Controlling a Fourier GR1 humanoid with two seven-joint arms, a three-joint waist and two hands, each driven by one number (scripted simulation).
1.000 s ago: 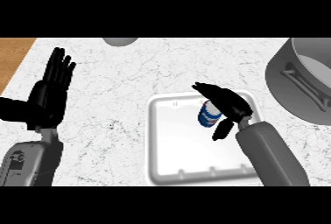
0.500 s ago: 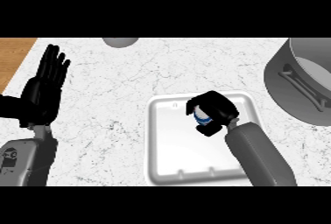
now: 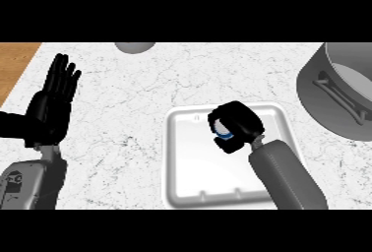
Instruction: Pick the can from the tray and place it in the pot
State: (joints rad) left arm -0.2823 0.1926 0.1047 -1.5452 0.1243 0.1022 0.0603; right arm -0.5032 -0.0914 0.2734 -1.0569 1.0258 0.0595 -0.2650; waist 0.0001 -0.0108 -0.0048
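Note:
A white tray (image 3: 190, 172) lies on the marble counter at lower centre. My right hand (image 3: 237, 124) sits over the tray's upper part with its fingers curled round the can (image 3: 222, 131), of which only a sliver of white and blue shows. The grey pot (image 3: 327, 101) stands at the right edge, a side handle visible on its outer wall. My left hand (image 3: 51, 103) rests open at the left, fingers pointing up.
A grey rounded object (image 3: 134, 47) peeks in at the top edge. A strip of wooden surface (image 3: 15, 61) shows at the upper left corner. Bare marble lies between the tray and the pot.
My right hand moved left over the can and closed its fingers round it, hiding most of it. The left hand stayed put.

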